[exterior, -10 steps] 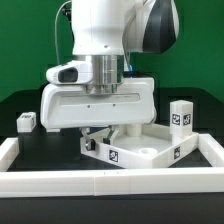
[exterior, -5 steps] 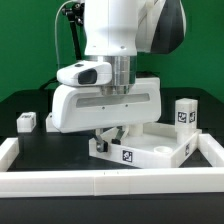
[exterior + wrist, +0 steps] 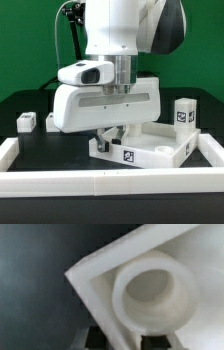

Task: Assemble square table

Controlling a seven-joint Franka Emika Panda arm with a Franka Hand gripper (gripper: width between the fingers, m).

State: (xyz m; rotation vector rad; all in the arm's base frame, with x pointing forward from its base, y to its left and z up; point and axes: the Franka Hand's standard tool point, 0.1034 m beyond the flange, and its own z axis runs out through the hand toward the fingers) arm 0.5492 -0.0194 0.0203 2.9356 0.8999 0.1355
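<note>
The square table top (image 3: pixel 150 148) is a white tray with a raised rim and tags on its side. It lies between the rails at the exterior view's right. My gripper (image 3: pixel 108 133) reaches down onto its near-left rim. In the wrist view the top's corner (image 3: pixel 95 272) with a round socket (image 3: pixel 152 285) fills the frame. The gripper (image 3: pixel 128 338) has dark fingers (image 3: pixel 96 339) on either side of the rim wall, closing on it. Two white legs lie at the left. Another leg (image 3: pixel 181 113) stands at the right.
Long white border rails run along the front (image 3: pixel 100 181), the left (image 3: pixel 8 150) and the right (image 3: pixel 212 148) of the black table. The arm's wide white hand (image 3: pixel 105 105) hides the area behind the top.
Since a second ago the hand has shifted to the exterior view's right and turned, and the table top has turned and slid with it. Over the last half second almost nothing has moved.
</note>
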